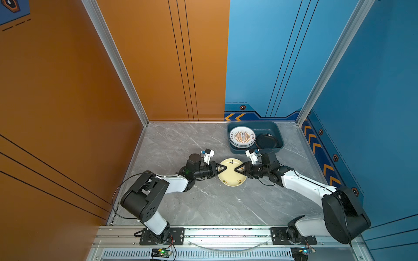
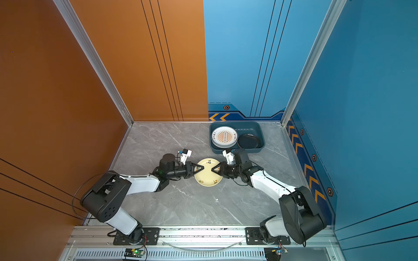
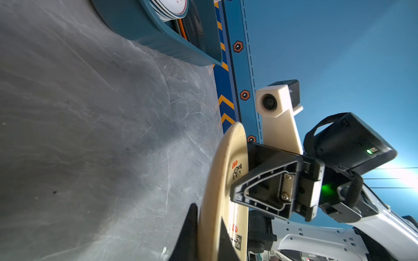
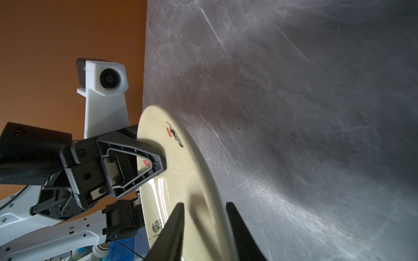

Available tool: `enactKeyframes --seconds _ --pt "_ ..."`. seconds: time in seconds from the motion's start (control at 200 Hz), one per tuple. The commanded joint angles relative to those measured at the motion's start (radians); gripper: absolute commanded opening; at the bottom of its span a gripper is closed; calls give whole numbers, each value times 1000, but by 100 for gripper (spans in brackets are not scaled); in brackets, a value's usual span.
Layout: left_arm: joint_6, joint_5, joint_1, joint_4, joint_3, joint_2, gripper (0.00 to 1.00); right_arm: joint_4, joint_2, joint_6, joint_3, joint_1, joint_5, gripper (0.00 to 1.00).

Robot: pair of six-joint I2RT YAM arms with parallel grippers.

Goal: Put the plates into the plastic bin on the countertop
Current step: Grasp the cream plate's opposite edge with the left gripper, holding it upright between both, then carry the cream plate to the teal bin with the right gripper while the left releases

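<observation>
Right now the plate (image 1: 230,175) is held over mid-counter (image 1: 181,203), short of the bin (image 1: 255,151), with a gripper at each side of it. Your left gripper (image 1: 224,168) is clamped on the left rim. In its wrist view the fingers (image 3: 188,228) pinch the lip with no gap. Your right gripper (image 1: 236,169) merely straddles the opposite rim: its jaws stand apart, one above the lip and one below, with space showing in its wrist view. The plate is clear of the counter. Treat it as stiff, glazed and slick. It is probably light enough for one arm, but liable to chip or swing if pinched at a single point. Take hold across the lip, fingers well in past the edge — and keep it level on the way to the bin, where a stack (image 1: 242,136) and a black plate (image 1: 267,141) leave little bare floor.
</observation>
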Motion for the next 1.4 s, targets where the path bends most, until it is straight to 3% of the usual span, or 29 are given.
enactKeyframes --seconds 0.0,0.16,0.41,0.736,0.846,0.916,1.121,1.256,1.392 --pt "7 24 -17 18 26 5 3 132 13 36 -12 8 -81 26" --pt "8 21 -22 18 27 8 4 170 20 56 -24 8 -97 16" --pt "6 18 -26 17 29 1 18 149 -8 56 -26 -11 -90 3" --pt "4 14 -34 17 26 -28 59 -12 -57 -17 -4 -70 -45 0" --pt "17 12 -34 1 26 -42 80 -100 -81 -66 19 -106 -27 0" --pt "50 5 -34 -54 31 -56 99 -153 -97 -90 40 -136 -20 0" --pt "235 -83 -45 -377 81 -147 98 -402 -110 -234 183 -231 114 0" --pt "364 -178 -57 -630 140 -217 98 -445 -82 -251 255 -312 151 0" --pt "443 -260 -51 -792 168 -274 98 -499 -32 -282 343 -369 276 0"
